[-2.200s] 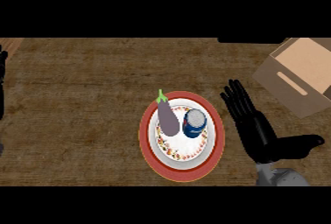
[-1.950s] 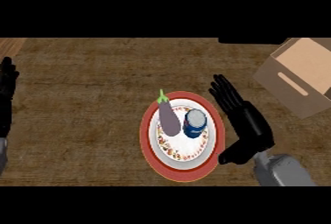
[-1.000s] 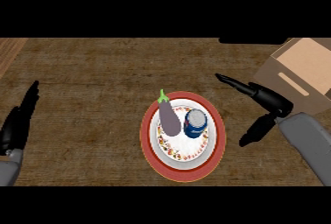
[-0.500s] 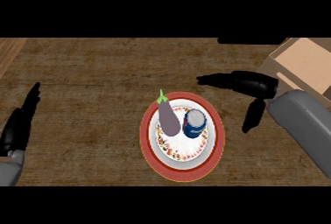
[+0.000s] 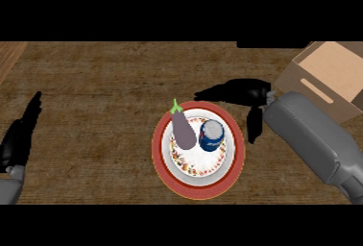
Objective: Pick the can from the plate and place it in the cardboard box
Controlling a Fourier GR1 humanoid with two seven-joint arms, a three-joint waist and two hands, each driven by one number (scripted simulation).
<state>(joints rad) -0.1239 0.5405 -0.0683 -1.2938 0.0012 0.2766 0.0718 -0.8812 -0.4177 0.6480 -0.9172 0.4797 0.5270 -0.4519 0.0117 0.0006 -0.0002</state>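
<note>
A blue can (image 5: 211, 136) lies on the white, red-rimmed plate (image 5: 201, 185) at the counter's middle, with a purple eggplant (image 5: 184, 130) beside it on the left. My right hand (image 5: 241, 91) hovers just beyond the plate's far right rim, fingers stretched leftward and thumb hanging down, open and holding nothing. The cardboard box (image 5: 327, 76) stands at the far right, behind that hand. My left hand (image 5: 21, 137) rests open at the left edge.
The wooden counter (image 5: 92, 86) spreads around the plate. My grey right forearm (image 5: 313, 142) crosses the space between plate and box. A lighter wooden strip (image 5: 10, 52) shows at the top left corner.
My right hand has swung from beside the plate's right rim up and inward, turning palm-down, fingers now pointing left above the plate's far edge. The left hand settled at the left edge.
</note>
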